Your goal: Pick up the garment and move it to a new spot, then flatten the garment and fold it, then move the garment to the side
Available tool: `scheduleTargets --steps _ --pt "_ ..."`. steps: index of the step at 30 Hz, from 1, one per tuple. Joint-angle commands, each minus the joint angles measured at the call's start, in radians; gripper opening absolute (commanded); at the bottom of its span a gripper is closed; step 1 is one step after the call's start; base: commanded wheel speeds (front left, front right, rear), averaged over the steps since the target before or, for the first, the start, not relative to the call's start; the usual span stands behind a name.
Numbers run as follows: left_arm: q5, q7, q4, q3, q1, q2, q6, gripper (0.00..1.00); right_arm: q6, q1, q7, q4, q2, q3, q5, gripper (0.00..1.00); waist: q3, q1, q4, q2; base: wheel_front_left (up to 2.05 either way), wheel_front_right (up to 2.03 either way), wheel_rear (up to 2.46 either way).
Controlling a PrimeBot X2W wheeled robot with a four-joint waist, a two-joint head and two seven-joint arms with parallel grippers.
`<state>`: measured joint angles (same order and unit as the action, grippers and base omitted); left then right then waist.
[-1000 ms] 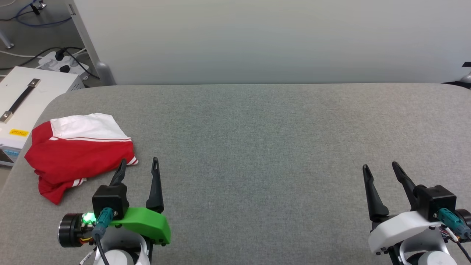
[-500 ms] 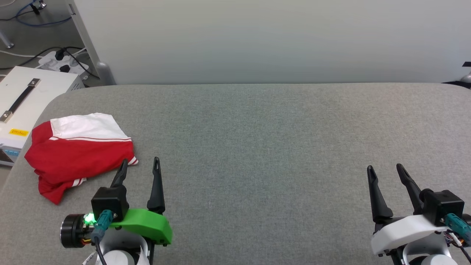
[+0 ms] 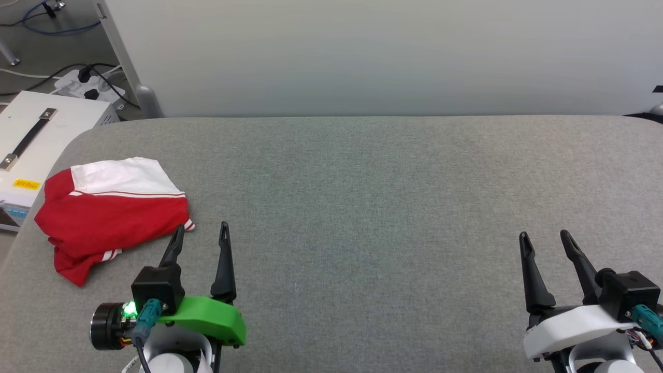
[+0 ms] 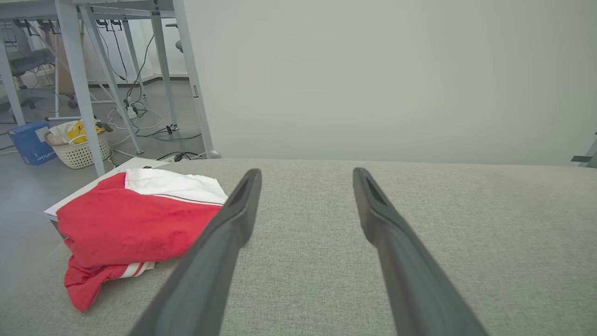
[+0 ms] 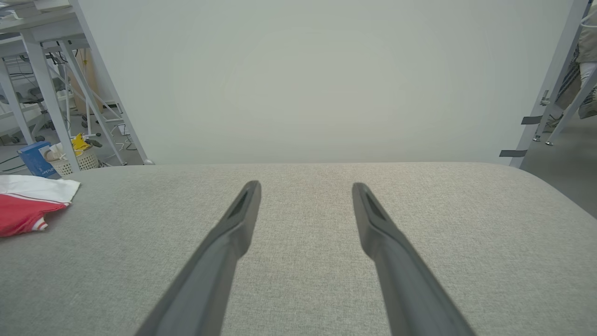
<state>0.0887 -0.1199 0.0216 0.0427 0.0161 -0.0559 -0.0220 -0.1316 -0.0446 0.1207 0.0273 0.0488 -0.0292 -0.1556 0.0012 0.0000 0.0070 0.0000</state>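
Garment (image 3: 111, 212) seen loosely folded at table (image 3: 362, 207) edge; left hand (image 3: 202, 226) spread just beside it, right hand (image 3: 543, 234) spread, well apart. Withdrawal judged best kept clear of hem.

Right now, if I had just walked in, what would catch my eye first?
The red and white garment lies crumpled at the left end of the grey table, the one splash of colour. The left gripper, on a bright green bracket, sits close to it with fingers spread. The right gripper is open at the far right, holding nothing.
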Motion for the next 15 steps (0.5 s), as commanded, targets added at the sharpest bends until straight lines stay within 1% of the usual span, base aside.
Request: scheduleTargets --steps 1,15 --pt "0.005 -0.011 0.002 0.003 -0.015 0.003 -0.002 1.0 0.0 -0.018 0.013 0.006 0.001 -0.002 -0.012 1.0 0.0 0.0 0.0 0.0 0.0 0.0 0.0" --pt "0.022 -0.041 0.012 0.015 -0.019 0.004 -0.005 1.0 0.001 -0.032 0.041 0.004 0.001 0.0 -0.02 1.0 -0.001 0.0 0.004 0.0 0.0 0.0 0.0"
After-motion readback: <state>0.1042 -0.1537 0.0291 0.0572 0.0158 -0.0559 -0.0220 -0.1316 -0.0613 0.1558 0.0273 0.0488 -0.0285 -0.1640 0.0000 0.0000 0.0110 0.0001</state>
